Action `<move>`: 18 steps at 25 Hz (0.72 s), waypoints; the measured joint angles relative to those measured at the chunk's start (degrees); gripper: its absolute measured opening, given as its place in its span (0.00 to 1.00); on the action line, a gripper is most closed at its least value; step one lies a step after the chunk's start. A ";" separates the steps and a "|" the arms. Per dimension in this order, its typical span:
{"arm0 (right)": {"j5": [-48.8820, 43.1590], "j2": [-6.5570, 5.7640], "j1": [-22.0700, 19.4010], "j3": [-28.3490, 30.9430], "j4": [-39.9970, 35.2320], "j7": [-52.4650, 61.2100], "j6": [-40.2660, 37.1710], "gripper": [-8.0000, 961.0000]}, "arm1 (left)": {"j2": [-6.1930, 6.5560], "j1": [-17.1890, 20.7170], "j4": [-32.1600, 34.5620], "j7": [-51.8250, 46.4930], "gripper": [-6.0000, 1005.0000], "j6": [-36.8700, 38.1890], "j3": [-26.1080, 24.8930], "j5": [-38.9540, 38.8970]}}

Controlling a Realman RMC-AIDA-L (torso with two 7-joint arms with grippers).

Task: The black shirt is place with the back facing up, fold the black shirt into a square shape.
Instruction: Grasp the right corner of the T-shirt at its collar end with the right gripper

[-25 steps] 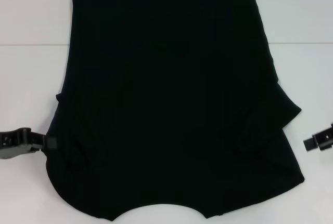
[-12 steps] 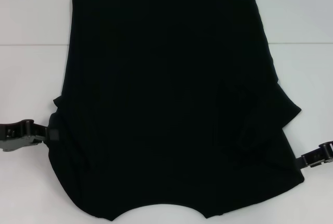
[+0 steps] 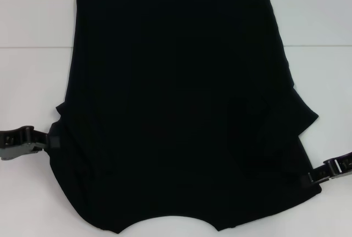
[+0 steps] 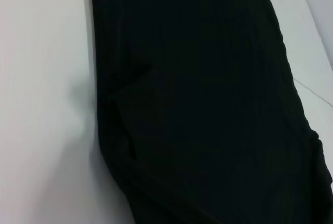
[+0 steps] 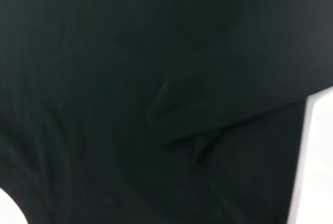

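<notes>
Between the two grippers lies the black shirt (image 3: 176, 110), spread flat on a white table (image 3: 33, 17), plain black side up, no lettering visible. Collar cutout sits at the near edge toward the robot; straight hem at the far edge. Both sleeves look folded in over the body: the right-side one makes a pointed flap sticking out past the shirt's edge, the left-side one a smaller bump w/ creases.

Left gripper (image 3: 50, 141) is at the shirt's left edge, low near the shoulder area, tip touching or just into the cloth. Fingers merge w/ the black fabric, but they're closed, pinching cloth. Rest of the gripper body reaches outward over bare table.

Right gripper (image 3: 309, 178) is at the shirt's right edge, just nearer the robot than the pointed flap, tip at the cloth edge. Same problem: black on black, can't tell whether it's pinching cloth or not.

Left wrist view: shirt (image 4: 208, 99) fills most of the pic, its long edge running beside bare table (image 4: 41, 104), a few soft creases near that edge; no fingers seen.

Right wrist view: nearly all shirt (image 5: 156, 89), close up, w/ a diagonal fold line across it and slivers of table (image 5: 320, 156) at the corners; no fingers seen.
</notes>
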 joint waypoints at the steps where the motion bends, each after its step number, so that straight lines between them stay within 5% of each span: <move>1: 0.00 0.19 0.05 -0.03 0.01 0.02 0.02 0.49 | 0.00 0.00 0.00 0.00 0.06 -0.03 0.00 0.00; 10: 0.50 2.13 1.17 -0.49 0.07 0.05 -0.34 0.48 | 0.00 0.00 -0.06 -0.01 0.07 -0.60 0.00 -0.04; 18: 3.30 1.76 1.23 -0.66 0.61 -0.09 -1.64 0.48 | 0.00 0.06 -0.47 0.00 0.08 -0.70 0.00 -0.42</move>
